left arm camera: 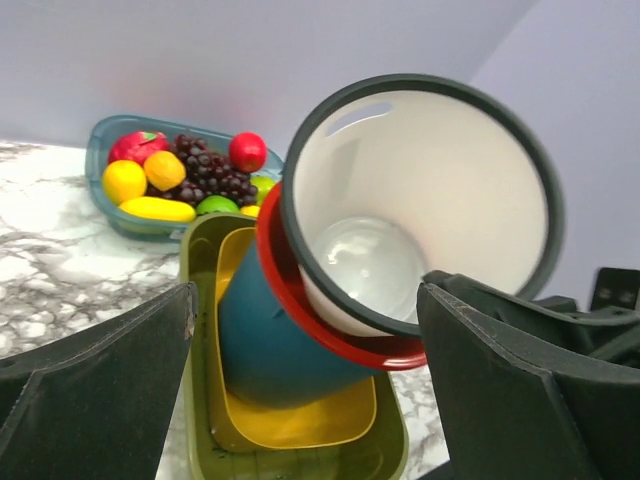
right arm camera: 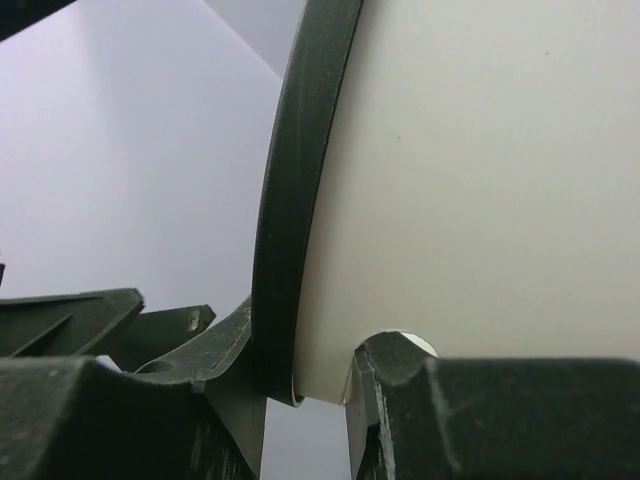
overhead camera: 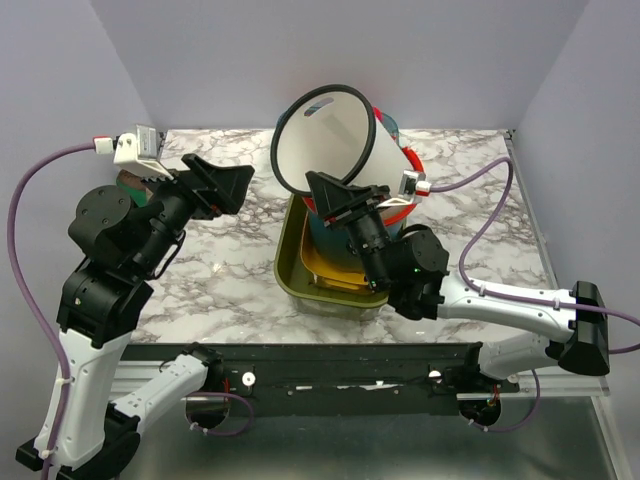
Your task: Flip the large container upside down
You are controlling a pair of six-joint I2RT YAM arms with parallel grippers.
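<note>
The large container (overhead camera: 335, 140) is a white bucket with a dark rim, tilted with its mouth facing up and to the left. Its base rests in a teal bucket with a red rim (overhead camera: 400, 208). My right gripper (overhead camera: 345, 195) is shut on the lower edge of the white bucket's rim. In the right wrist view, the rim (right arm camera: 300, 170) and white wall (right arm camera: 480, 170) sit between the jaws of the right gripper (right arm camera: 300, 375). My left gripper (overhead camera: 225, 185) hangs open to the left, apart from the bucket. The left wrist view looks into the container (left arm camera: 440, 200) between its wide fingers (left arm camera: 100, 390).
The teal bucket (left arm camera: 270, 340) lies in a yellow tray (left arm camera: 300, 425) inside an olive tub (left arm camera: 200, 330) at mid-table. A teal basket (left arm camera: 110, 135) of fruit stands behind them. Marble tabletop (overhead camera: 230, 250) shows to the left, and purple cables run along both sides.
</note>
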